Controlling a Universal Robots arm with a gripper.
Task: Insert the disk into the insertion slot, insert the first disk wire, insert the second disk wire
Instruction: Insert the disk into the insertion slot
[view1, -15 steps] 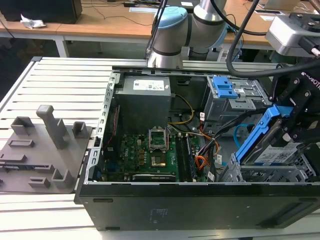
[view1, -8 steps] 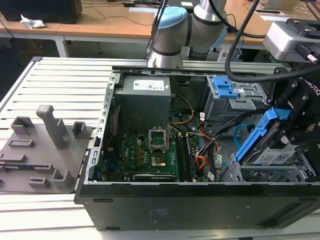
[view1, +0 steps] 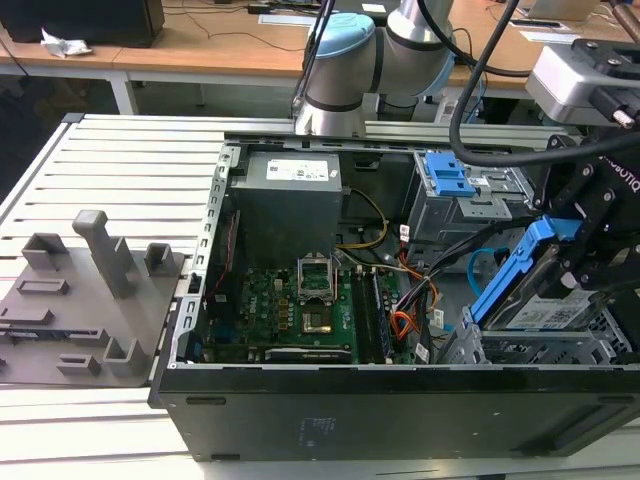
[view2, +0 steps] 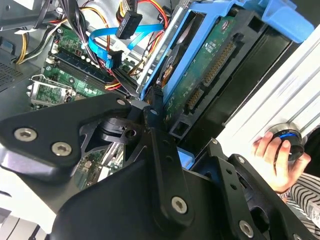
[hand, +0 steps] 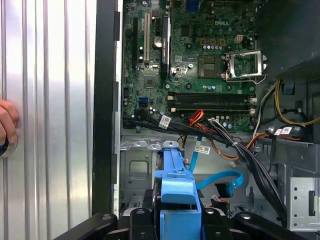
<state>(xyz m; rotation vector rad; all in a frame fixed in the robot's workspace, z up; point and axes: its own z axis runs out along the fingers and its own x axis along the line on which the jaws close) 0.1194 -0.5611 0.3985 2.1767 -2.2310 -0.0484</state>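
Disk insertion: our black gripper, jaws clamped on the blue-framed silver disk, holds it tilted above the perforated grey slot; levelling needed.

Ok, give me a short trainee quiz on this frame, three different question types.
1. True or false: the disk lies flat, fully inside the insertion slot.
2. What does the tool grip? A) the disk B) a memory stick C) nothing
3. Fill in: the looping second disk wire is light ____.
Key: 1 false, it is tilted; 2 A; 3 blue.
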